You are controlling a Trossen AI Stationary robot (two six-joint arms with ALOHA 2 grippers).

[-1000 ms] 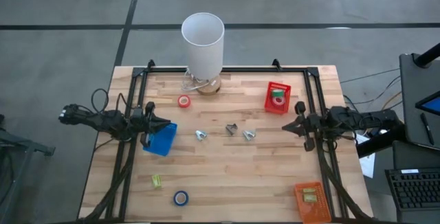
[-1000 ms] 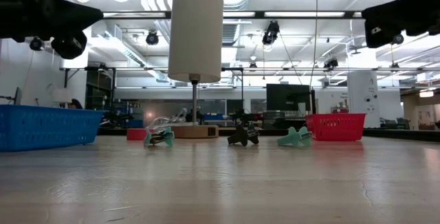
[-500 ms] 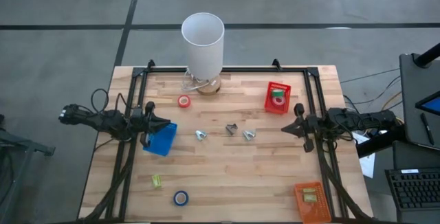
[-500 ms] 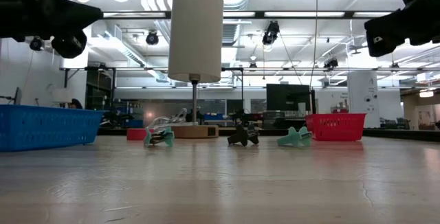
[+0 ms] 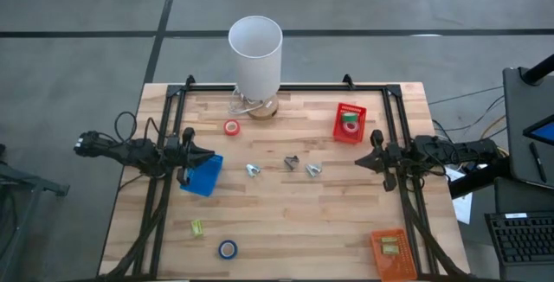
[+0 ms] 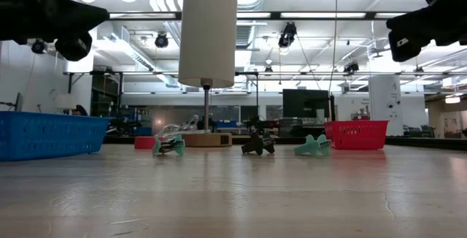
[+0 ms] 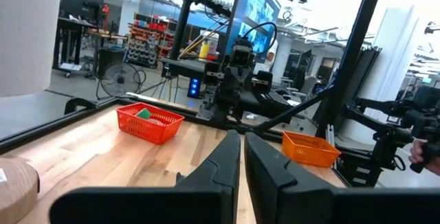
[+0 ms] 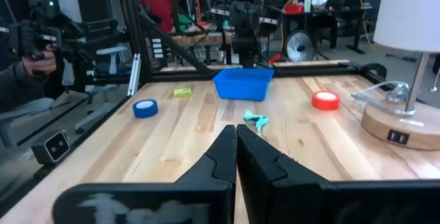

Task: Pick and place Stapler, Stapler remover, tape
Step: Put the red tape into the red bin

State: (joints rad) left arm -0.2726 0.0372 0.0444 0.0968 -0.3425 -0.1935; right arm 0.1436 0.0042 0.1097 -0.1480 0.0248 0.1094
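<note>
High view shows both arms raised at the table's side edges, neither holding anything. Left gripper (image 5: 210, 155) sits at the left edge just above the blue bin (image 5: 202, 176), its fingers (image 7: 265, 176) nearly together with only a thin slit between them. Right gripper (image 5: 358, 162) sits at the right edge, pointing inward, fingers (image 8: 261, 162) pressed fully together on nothing.

A red tape roll (image 5: 231, 127) lies on the wood near the lamp (image 5: 255, 53) at the far edge. A blue tape roll (image 5: 227, 249) lies at the near left, with a small yellow-green stapler (image 5: 196, 227) just beside it, farther left. A green tape roll (image 5: 349, 127) rests inside the red bin (image 5: 338, 119) at the far right. An orange bin (image 5: 378, 249) at the near right corner holds a small yellowish item (image 5: 390, 246) that I cannot identify.

3 staple removers lie in a row at the table's middle: 1 pale green on the left (image 5: 252, 170), 1 dark in the centre (image 5: 292, 162), 1 pale green on the right (image 5: 312, 169), all apart from each other and from the bins
</note>
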